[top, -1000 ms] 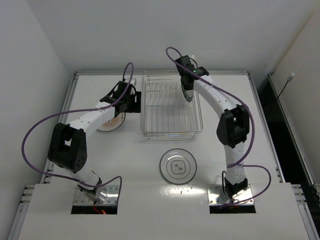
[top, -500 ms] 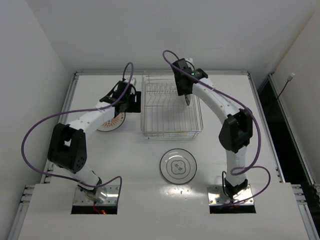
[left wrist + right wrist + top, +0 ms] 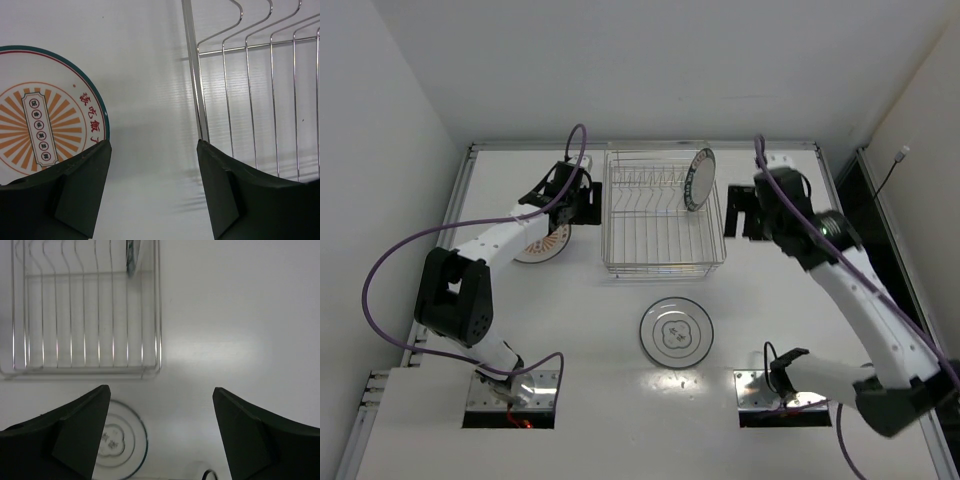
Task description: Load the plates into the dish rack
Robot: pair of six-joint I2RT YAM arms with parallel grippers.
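So far one plate is loaded: the teal-rimmed plate (image 3: 699, 179) is stood on edge, seemingly between prongs, at the far right of the dish rack (image 3: 664, 266), while the orange-patterned plate (image 3: 45, 125) beside it and the flower plate (image 3: 676, 331) in front are seen flat on the table (image 3: 570, 330), with the left gripper (image 3: 153, 150) and right gripper (image 3: 160, 392) spread and empty.

You have 1 teal-rimmed plate (image 3: 699, 179) standing on edge, slightly tilted, at the far right end of the silver wire dish rack (image 3: 663, 266). The flower-outline plate (image 3: 676, 332) lies flat in front of the rack, apart from it. The orange-sunburst plate (image 3: 544, 245) lies flat just left of it.
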